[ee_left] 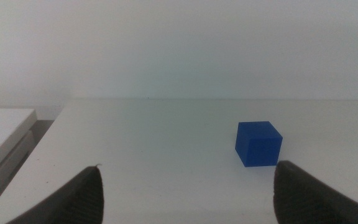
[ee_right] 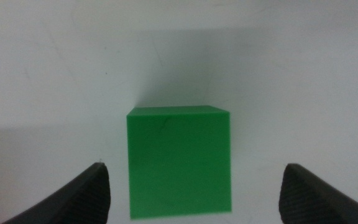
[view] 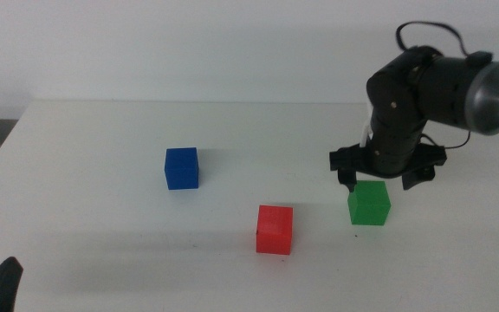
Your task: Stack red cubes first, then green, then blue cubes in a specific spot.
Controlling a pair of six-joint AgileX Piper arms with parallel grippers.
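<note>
The right gripper (view: 381,174) hangs just above the green cube (view: 369,204), jaws spread wide with the cube between them, not gripped. The red cube (view: 275,230) sits on the table (view: 102,173) near the green one, toward the left arm's side; the blue cube (view: 181,168) lies farther that way (and farther back). The left gripper (ee_left: 188,193) waits at the near edge, released, facing the blue cube.

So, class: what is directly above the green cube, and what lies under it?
The right gripper hovers over the green cube, jaws open, not touching. The cube rests on the white table; the patch beneath it is covered.
</note>
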